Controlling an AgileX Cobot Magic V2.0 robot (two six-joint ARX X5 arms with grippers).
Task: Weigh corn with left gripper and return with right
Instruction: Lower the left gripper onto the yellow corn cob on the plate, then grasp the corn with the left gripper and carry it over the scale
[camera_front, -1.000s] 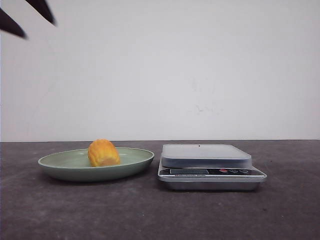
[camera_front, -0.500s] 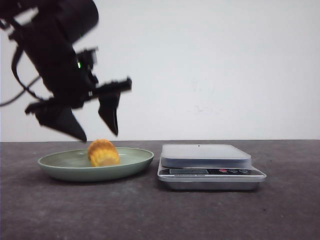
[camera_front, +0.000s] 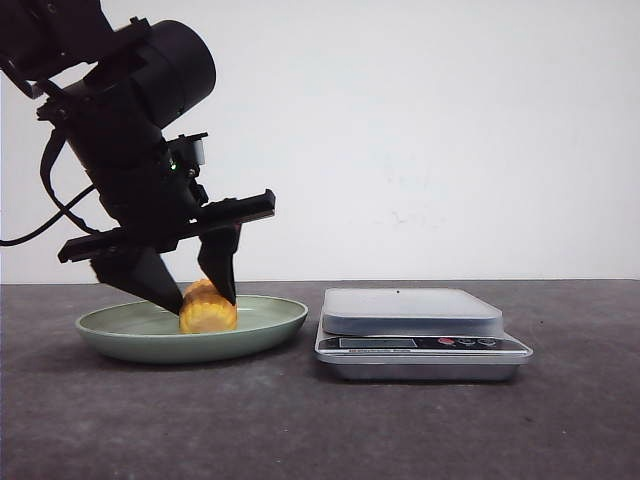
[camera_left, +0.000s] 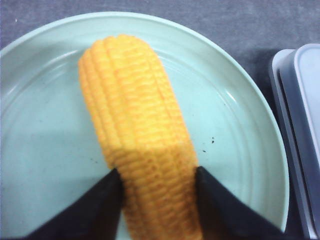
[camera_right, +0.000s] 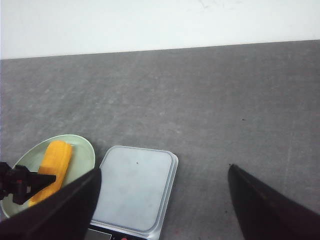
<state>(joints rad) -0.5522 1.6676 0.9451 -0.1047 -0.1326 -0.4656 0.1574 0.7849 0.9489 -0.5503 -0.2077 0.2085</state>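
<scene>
Since your left gripper (camera_front: 207, 297) is already straddling the corn (camera_front: 207, 308) with one finger on each flank, the risky bit is the close and lift. The corn is lying on its side in the green plate (camera_front: 262, 328), and in the wrist view the fingertips (camera_left: 102, 200) sit right against the kernels around the middle of the cob, so you shouldn't end up with a lopsided pinch. I honestly can't tell from these views whether the jaws are pressing yet or just touching. Even if you grab it there, an end might sag or swing on the way up, and the round ribbed surface could roll out of the wedge fingers. The scale (camera_front: 412, 312) is just beside the plate, so a dropped cob might bounce off its platform or knock it. Your right gripper (camera_right: 165, 200) hangs spread wide and empty, high above the scale, so it's out of the way.
</scene>
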